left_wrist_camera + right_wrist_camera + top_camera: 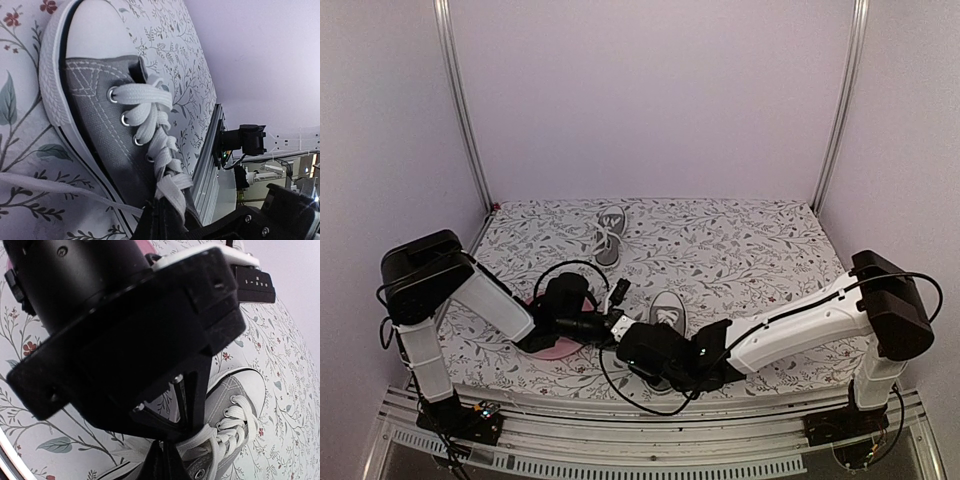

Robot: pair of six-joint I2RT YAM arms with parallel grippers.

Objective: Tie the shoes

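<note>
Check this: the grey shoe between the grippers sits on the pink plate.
Wrong. The shoe sits on the floral table, not on the plate, which lies apart beside it, as the top external view shows. The rest holds.

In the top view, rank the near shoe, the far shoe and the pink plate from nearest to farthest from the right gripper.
1. Near shoe, just beneath the right gripper.
2. Pink plate, to its left.
3. Far shoe, at the back.
</note>
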